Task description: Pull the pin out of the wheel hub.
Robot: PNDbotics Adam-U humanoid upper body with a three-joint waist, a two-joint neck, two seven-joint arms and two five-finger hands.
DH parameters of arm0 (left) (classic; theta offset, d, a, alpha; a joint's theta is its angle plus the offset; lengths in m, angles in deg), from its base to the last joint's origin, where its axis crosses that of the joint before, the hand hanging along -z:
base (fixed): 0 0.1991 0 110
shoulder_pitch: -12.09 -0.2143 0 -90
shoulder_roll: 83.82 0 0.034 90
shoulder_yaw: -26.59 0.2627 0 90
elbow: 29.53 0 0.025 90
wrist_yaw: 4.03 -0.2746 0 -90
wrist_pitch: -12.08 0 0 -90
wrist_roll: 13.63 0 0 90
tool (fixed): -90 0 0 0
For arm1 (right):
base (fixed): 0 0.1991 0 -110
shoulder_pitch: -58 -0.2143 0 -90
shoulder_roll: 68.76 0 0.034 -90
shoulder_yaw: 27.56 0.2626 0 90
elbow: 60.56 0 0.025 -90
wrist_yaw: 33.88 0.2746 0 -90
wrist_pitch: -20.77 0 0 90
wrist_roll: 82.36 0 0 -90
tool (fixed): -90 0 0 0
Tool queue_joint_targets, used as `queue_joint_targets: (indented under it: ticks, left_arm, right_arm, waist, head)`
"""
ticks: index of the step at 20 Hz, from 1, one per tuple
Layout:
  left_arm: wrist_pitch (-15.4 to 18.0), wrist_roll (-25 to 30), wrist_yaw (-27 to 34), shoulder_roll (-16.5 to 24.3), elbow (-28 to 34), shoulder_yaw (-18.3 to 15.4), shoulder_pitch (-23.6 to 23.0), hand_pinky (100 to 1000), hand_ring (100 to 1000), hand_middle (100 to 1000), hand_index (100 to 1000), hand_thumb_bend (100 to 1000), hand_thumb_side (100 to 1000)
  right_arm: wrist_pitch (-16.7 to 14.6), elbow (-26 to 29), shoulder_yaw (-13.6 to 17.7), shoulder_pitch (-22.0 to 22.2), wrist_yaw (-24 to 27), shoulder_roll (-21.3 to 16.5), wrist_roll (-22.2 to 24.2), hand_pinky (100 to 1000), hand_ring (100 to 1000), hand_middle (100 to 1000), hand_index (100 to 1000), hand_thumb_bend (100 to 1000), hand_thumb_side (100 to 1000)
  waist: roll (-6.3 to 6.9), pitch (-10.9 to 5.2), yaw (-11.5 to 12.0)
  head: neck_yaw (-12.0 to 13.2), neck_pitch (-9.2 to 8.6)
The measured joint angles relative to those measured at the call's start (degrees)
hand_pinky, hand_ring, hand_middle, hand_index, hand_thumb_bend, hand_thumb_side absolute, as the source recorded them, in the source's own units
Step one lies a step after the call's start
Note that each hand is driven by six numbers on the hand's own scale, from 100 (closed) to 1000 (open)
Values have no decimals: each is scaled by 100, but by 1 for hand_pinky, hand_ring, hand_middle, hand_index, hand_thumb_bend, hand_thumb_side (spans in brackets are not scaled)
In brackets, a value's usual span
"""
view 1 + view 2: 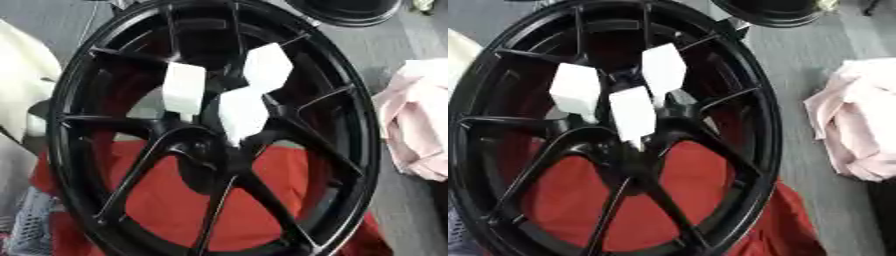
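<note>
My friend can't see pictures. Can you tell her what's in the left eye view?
A big black wheel with thin spokes fills the picture, and three white blocky pins stick out near its hub. Red cloth shows through the spokes, and a pink cloth lies at the right. No robot hand shows.

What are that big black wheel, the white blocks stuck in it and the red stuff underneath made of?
Wheel: probably metal with glossy black paint, judging by the sheen on its rim and spokes. White blocks: matte, flat-faced and angular, perhaps plastic or foam; I cannot tell which. Red underlay: soft and dull, likely cloth.
</note>
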Motion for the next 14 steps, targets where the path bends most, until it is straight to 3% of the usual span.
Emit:
queue_joint_targets:
  ticks: [5,10,12,14]
  left_arm:
    - [7,-34,-15,-24,-6,-28,-84,841,751,678,918,181,898]
    - [8,-68,-41,-48,-6,-58,-129,842,751,679,918,181,897]
    - [11,-78,-47,-50,-6,-67,-132,842,751,679,918,181,897]
    - [12,-84,-47,-57,-6,-88,-137,842,751,679,918,180,897]
  right_arm:
    - [8,-205,480,934,-111,69,-545,816,671,391,370,100,100]
    - [127,-121,895,1951,-471,591,-1083,815,678,423,404,100,100]
    - [244,-75,1038,2258,-654,846,-1273,816,693,460,442,100,100]
    - [378,-60,1148,2523,-828,1097,-1424,829,749,557,548,110,100]
  waist:
    - [73,-94,-244]
    - [121,-129,-345]
    - [140,-140,-359]
    - [157,-141,-361]
  head:
    - [118,28]
    - [203,56]
    - [222,58]
    - [235,58]
